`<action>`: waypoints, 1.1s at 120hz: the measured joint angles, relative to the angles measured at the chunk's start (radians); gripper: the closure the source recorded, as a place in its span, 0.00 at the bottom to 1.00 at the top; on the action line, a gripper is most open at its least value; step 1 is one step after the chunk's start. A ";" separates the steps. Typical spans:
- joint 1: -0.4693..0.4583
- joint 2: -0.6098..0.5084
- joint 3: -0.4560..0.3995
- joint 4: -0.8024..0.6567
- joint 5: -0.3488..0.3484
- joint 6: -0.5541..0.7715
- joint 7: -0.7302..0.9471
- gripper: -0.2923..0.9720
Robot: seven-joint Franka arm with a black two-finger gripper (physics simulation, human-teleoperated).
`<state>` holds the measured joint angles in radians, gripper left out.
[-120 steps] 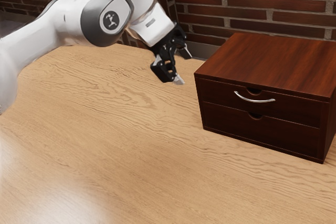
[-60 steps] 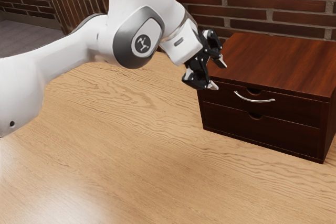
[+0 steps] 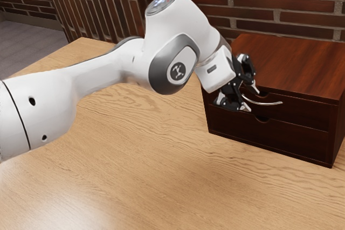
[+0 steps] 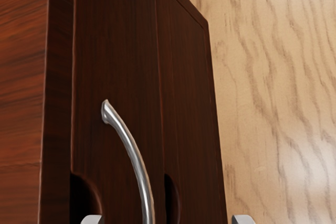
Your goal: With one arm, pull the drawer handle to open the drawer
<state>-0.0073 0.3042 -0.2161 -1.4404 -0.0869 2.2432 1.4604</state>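
Note:
A dark wooden cabinet [image 3: 285, 57] with two drawers stands on the table at the exterior view's right. The upper drawer [image 3: 307, 110] carries a curved silver handle [image 3: 265, 102] and sits flush with the lower drawer [image 3: 280, 136]. My black gripper [image 3: 246, 93] is open at the handle's left end, right in front of the upper drawer. In the wrist view the handle [image 4: 131, 156] runs down between my two fingertips [image 4: 242, 219], which stand wide apart and do not touch it. Behind the handle, the drawer front [image 4: 178, 103] is close to the hand.
The cabinet rests on a light wooden table [image 3: 135, 171] with wide free room in front of it and toward the exterior view's left. A brick wall [image 3: 280, 4] rises behind the cabinet. My white arm [image 3: 108, 79] spans the table from the left.
My arm has swung toward the exterior view's right, carrying the gripper from above the bare table to the cabinet's corner and then down to the upper drawer's handle.

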 joint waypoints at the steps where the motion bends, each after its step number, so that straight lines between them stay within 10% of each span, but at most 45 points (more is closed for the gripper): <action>1: 0.000 0.001 0.000 -0.001 0.000 0.001 0.000 0.56; 132: -0.010 0.039 0.002 -0.005 -0.004 0.049 0.000 0.75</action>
<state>-0.0173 0.3432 -0.2144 -1.4457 -0.0906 2.2924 1.4607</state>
